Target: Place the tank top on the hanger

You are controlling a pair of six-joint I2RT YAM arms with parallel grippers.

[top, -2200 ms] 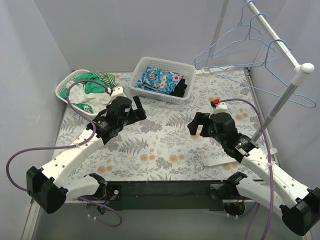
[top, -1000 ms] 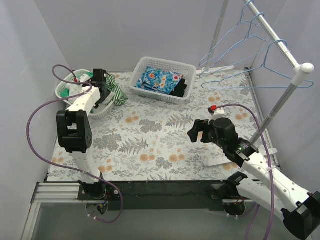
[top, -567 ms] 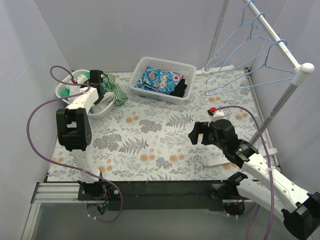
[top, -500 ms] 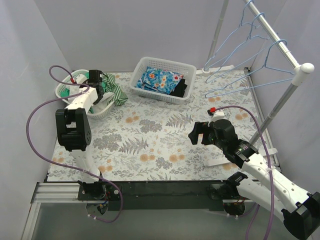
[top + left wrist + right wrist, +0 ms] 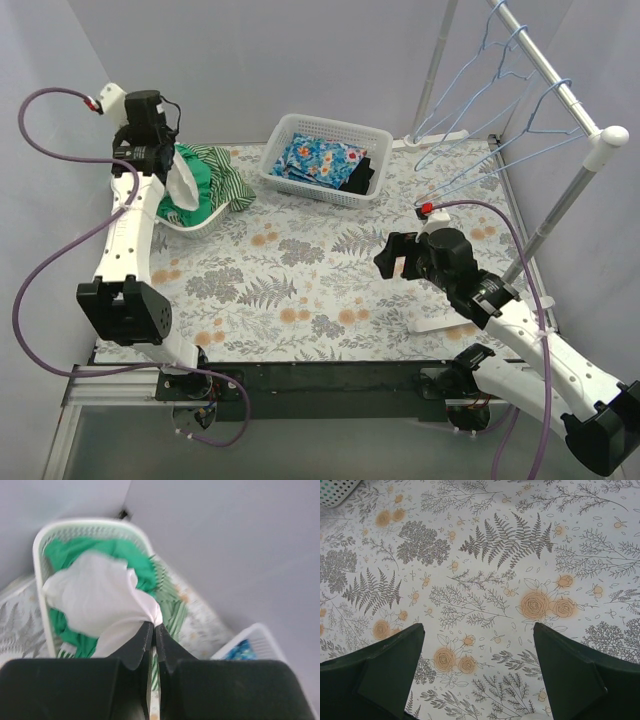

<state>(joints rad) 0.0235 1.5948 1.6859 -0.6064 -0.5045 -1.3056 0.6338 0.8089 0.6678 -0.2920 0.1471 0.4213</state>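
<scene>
Pinching a fold of the tank top (image 5: 95,600) between my left gripper (image 5: 153,627) fingers, I hold them closed tight on the white cloth, with only a sliver of gap between the black tips. The cloth runs down from that pinch in a taut, twisted neck and spreads out into a loose white heap below, so most of the top lies in the round basket (image 5: 37,555) at the far left corner of the table while one part is drawn up in my grasp. From above, my left gripper (image 5: 160,160) sits high over that basket (image 5: 195,228), and the tank top (image 5: 183,190) hangs from it onto the pile. Around the white cloth lies a green garment (image 5: 70,550), and a green-striped garment (image 5: 225,175) spills over the basket's right rim. My right gripper (image 5: 477,670) is spread wide with nothing between the fingers, hovering above the floral table cover (image 5: 510,540); from above, this right gripper (image 5: 393,262) is right of the table's middle, well apart from the tank top. Further back, a rectangular white basket (image 5: 330,122) holds a blue floral cloth (image 5: 320,160). At the far right, pale-blue wire hangers (image 5: 545,95) hang by their hooks from a slanting metal rail (image 5: 575,105), tilted toward the table.
</scene>
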